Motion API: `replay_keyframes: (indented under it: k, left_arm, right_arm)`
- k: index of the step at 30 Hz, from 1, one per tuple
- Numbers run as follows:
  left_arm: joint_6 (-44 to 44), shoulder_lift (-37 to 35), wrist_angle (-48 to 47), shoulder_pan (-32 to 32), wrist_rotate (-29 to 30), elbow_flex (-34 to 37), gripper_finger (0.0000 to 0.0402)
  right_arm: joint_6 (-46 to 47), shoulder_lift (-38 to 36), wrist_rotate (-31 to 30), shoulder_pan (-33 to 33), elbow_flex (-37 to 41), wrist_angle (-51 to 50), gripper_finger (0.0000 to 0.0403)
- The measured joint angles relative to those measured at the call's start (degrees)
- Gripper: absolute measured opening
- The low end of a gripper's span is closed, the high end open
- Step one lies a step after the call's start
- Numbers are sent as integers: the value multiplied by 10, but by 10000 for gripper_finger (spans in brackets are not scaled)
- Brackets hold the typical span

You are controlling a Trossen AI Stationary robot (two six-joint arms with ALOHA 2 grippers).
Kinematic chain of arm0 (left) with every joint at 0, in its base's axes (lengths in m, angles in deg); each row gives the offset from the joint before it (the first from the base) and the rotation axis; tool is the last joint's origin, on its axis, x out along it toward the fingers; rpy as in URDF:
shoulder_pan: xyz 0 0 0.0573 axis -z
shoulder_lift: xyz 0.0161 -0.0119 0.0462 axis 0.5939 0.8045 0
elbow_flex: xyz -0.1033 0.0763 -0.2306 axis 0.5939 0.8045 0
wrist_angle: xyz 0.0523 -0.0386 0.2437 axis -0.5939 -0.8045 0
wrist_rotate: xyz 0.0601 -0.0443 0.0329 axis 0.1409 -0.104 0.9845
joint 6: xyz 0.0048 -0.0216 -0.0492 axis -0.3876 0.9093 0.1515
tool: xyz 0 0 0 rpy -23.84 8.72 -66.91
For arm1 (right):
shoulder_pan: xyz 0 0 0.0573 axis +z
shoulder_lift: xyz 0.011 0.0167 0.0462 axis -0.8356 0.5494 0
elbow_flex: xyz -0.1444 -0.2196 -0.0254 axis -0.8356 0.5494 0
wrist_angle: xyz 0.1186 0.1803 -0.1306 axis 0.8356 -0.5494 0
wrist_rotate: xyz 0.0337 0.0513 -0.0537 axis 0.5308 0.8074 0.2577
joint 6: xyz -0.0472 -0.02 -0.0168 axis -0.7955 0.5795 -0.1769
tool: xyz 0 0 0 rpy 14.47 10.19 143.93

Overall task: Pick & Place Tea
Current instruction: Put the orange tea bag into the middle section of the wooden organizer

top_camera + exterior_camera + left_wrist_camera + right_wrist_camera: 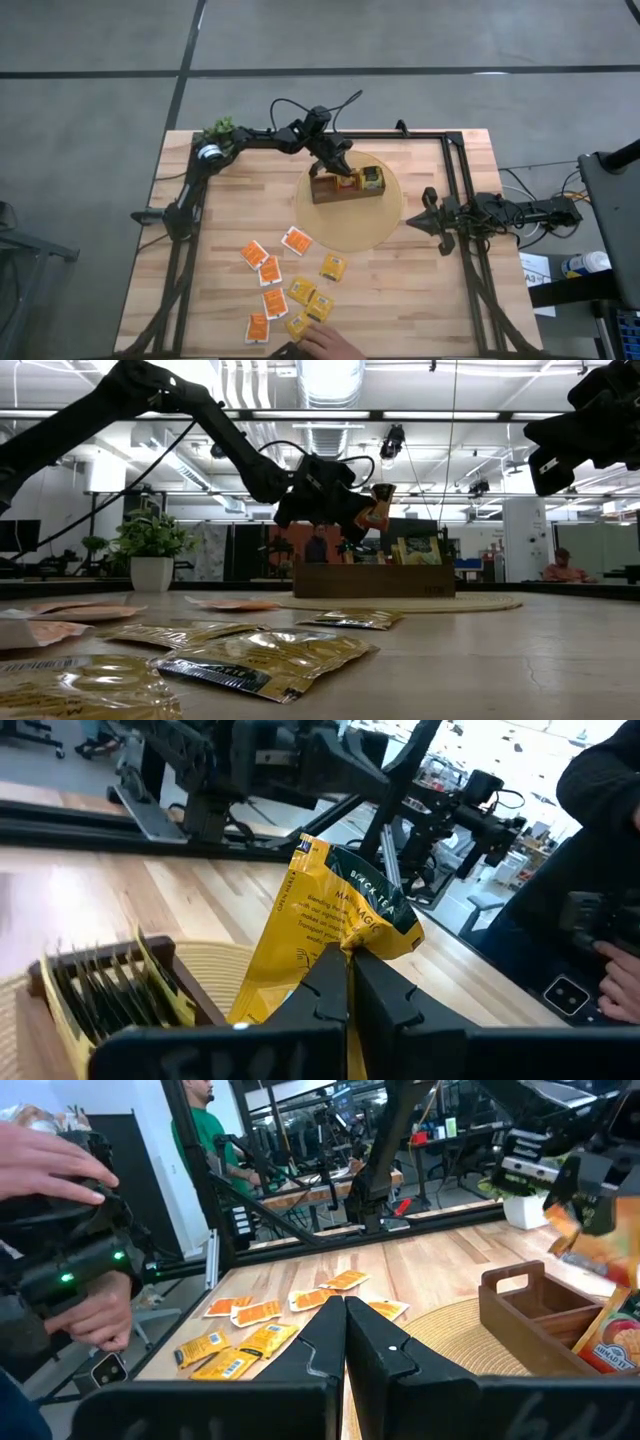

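My left gripper (pixel 341 168) reaches over the brown wooden box (pixel 346 187), which stands on a round woven mat (pixel 380 228). It is shut on a yellow tea sachet with a dark green label (pixel 340 915), which the low view shows above the box (pixel 378 506). Yellow sachets stand on edge in one box compartment (pixel 100 985), and another sachet (pixel 615 1342) sits at the box's end. Several orange and yellow sachets (pixel 272 272) lie flat on the table's near part. My right gripper (pixel 430 215) waits shut at the right, touching nothing. My left gripper pinches the yellow sachet between its two fingers at one crumpled edge (pixel 338 952). The fingers come nearly level from the table's far left. The sachet sticks out past the fingertips, tilted, and hangs clear above the box.
A person's hand (pixel 325 343) lies at the near edge beside the yellow sachets. A potted plant (pixel 221 130) stands at the far left corner. Black frame rails (pixel 455 170) run along the table's far and right sides.
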Motion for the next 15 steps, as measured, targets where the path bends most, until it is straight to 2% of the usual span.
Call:
replay_keyframes:
  k: [8,15]
  left_arm:
    - [-12,-2,0,-5,22,0,7]
    - [43,-2,-2,-6,-8,0,7]
  right_arm:
    - [0,0,0,0,0,0,8]
    - [0,0,0,0,0,0,8]
